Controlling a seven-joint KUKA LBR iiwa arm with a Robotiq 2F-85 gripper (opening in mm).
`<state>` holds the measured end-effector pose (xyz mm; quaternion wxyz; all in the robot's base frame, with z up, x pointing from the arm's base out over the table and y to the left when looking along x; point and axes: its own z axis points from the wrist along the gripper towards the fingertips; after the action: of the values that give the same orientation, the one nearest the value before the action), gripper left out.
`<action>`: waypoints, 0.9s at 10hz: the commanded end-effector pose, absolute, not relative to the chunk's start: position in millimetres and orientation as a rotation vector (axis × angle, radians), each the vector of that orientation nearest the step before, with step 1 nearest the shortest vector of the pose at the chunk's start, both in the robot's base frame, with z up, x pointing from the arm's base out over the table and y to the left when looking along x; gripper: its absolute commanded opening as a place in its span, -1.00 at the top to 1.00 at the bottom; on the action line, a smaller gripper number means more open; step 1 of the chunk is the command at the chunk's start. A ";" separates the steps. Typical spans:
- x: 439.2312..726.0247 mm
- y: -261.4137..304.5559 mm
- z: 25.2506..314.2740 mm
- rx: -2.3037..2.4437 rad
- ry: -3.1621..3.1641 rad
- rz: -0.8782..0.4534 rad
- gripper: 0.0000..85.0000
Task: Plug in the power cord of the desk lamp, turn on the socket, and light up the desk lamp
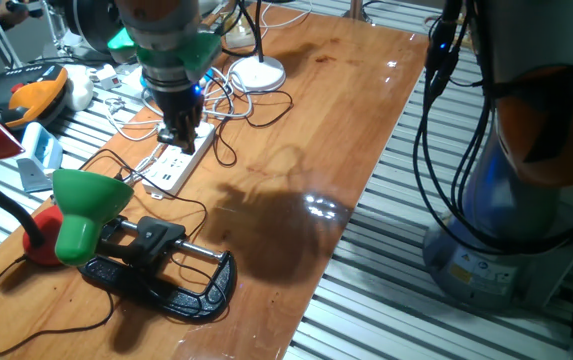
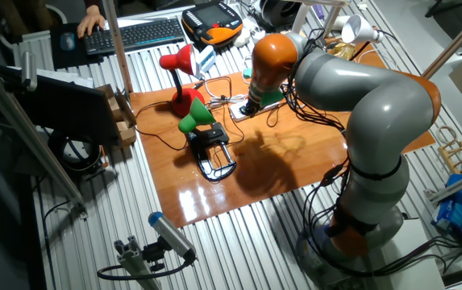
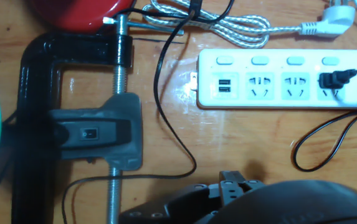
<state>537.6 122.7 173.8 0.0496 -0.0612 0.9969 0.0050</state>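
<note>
i have the gripper low over the socket, nearest its far end, and its fingers are shut. the power cord looks already plugged into the socket's end outlet, so the switches come next; the desk lamp sits clamped just beyond the socket's usb end.

Bright overhead light; glare on table; sharp focus.

3 desk lamps — 1 green, 1 red, 1 white, 1 pwr strip
</note>
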 end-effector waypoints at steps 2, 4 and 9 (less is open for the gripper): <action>543.4 131.8 178.2 -0.188 3.008 0.106 1.00; 551.6 141.5 185.7 -0.229 2.990 0.042 1.00; 574.1 155.5 184.1 -0.158 3.006 0.055 1.00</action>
<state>574.8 155.7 184.4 0.0658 -0.0513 0.9964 0.0177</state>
